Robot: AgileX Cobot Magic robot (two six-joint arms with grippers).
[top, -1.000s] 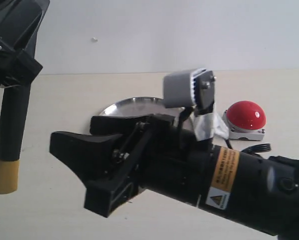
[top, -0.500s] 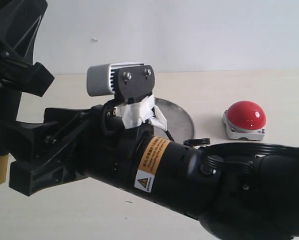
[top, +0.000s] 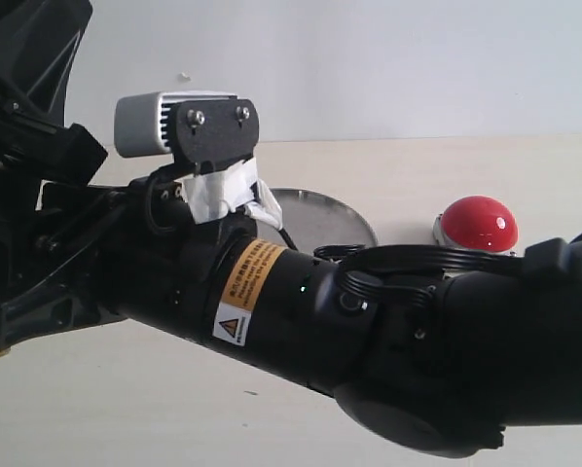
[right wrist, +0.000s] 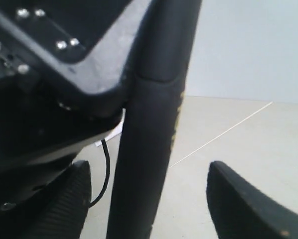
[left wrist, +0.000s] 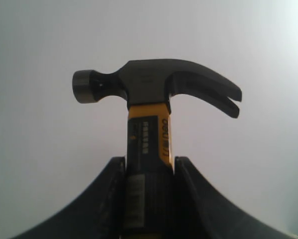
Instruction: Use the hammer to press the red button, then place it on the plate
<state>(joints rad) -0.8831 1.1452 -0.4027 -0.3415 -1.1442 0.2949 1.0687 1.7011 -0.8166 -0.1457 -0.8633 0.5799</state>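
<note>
Since a second ago the right arm (top: pixel 301 311) has swung across the scene towards the left, and we now see its grey camera housing (top: pixel 150 125) at the upper left instead of in front of the plate. At far left, the left gripper (left wrist: pixel 149 167) is clamped on the hammer (left wrist: pixel 149 94), its two fingers (left wrist: pixel 109 199) pressed against either side of the black handle just below the yellow label; the dark head and claw stand clear beyond them against a pale wall (left wrist: pixel 39 40). The hammer is held off the table (top: pixel 525 165), with a sliver of its yellow end showing at the lower left edge of the exterior view. The right gripper (right wrist: pixel 159 196) has its jaws spread wide with the hammer's handle standing between them, nearer one finger; we cannot tell whether it touches. Behind the right arm lies the plate (top: pixel 320 219), partly hidden, and to its right, apart from it, sits the red button (top: pixel 478 222).
</note>
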